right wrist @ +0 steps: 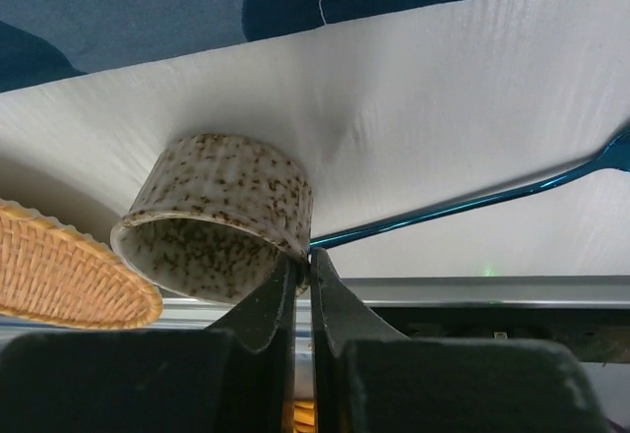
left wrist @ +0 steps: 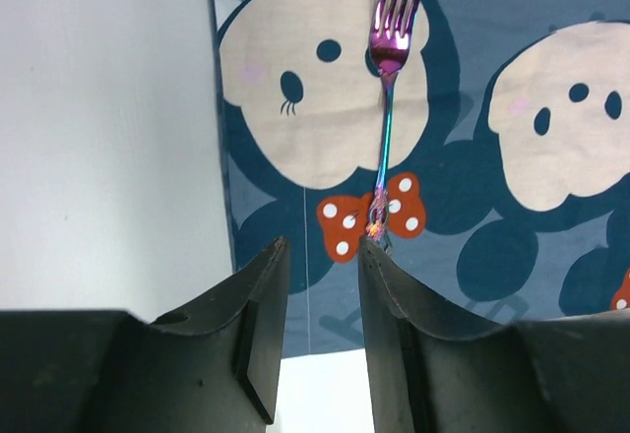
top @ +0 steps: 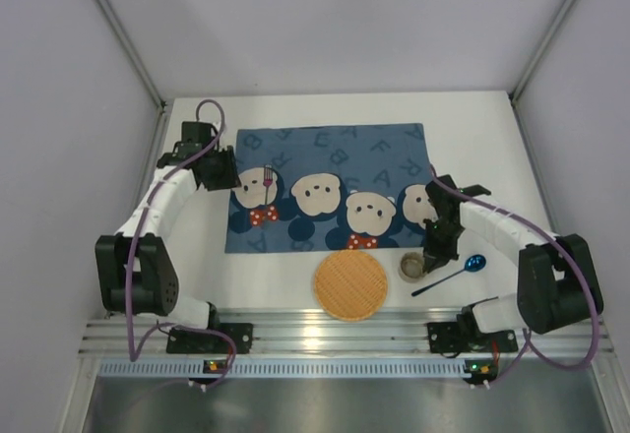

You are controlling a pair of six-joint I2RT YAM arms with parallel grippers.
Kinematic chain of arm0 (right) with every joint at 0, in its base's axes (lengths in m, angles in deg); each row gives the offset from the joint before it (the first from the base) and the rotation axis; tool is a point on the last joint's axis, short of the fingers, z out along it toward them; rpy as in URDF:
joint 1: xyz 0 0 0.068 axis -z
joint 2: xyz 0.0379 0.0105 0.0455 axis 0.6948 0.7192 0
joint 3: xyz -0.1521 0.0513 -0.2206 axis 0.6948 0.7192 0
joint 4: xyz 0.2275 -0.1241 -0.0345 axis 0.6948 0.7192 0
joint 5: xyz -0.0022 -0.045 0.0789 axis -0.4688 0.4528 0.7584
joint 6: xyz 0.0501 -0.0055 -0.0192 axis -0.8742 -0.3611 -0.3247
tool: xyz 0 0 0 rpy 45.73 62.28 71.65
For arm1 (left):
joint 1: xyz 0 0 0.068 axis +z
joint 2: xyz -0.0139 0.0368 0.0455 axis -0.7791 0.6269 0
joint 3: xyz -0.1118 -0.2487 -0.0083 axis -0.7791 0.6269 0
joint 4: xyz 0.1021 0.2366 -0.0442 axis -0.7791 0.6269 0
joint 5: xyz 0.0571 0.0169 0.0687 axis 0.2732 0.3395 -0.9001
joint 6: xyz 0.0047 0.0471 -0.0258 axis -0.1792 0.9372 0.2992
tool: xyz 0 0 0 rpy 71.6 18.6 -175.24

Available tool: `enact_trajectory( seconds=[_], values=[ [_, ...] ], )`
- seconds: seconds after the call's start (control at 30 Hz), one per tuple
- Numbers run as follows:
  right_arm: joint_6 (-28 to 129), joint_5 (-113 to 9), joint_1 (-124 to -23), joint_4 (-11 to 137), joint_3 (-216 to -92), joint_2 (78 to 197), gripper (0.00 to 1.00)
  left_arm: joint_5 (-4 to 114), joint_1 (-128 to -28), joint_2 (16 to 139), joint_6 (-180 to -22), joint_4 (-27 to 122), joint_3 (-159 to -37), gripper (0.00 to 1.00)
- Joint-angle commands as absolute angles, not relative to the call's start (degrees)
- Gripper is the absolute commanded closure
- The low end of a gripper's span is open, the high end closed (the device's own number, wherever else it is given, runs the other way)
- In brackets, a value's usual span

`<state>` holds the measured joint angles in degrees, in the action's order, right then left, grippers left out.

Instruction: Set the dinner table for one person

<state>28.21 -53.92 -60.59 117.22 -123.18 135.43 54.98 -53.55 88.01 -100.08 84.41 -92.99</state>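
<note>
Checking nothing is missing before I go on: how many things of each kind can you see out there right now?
fork: 1
spoon: 1
cup: 1
woven plate: 1
mat: 1
Total: 5

Near-right is tight for you: speckled cup (top: 411,266), woven plate (top: 350,284), blue spoon (top: 448,278) sit close together. Counter (top: 472,118) beyond the mat (top: 335,148) lies open; fork (top: 267,183) blocks mat's left.

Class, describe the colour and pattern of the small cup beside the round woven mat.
The cup is cream with brown speckles, clearest in the right wrist view.
</note>
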Motion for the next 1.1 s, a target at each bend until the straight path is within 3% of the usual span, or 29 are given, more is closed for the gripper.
enact_trajectory(
  seconds=[0.0, 0.33, 0.57, 0.8, 0.9, 1.07],
  values=[
    [28.2, -55.5, -62.0, 116.0, -124.9, 136.9, 1.0, 54.3, -52.8, 83.4, -98.1, 85.6, -91.1, 0.6],
    [32.8, -62.3, -61.4, 126.5, -145.9, 137.7, 1.0, 54.7, -52.7, 77.3, -97.6, 89.2, -91.0, 0.59],
    [34.6, -61.4, -57.7, 126.4, -166.9, 157.0, 1.0, 53.1, -52.7, 75.7, -97.3, 90.9, -89.9, 0.54],
    [31.9, -57.3, -54.4, 130.3, -199.1, 179.5, 1.0, 45.3, -52.7, 74.0, -107.4, 97.3, -89.3, 0.37],
    [29.5, -54.2, -53.0, 131.2, -206.9, 187.9, 1.0, 44.9, -52.7, 71.8, -110.1, 100.0, -88.2, 0.34],
    [26.9, -53.3, -51.7, 128.1, -209.5, 195.0, 1.0, 45.2, -52.8, 64.5, -111.2, 102.6, -85.8, 0.32]
  ],
)
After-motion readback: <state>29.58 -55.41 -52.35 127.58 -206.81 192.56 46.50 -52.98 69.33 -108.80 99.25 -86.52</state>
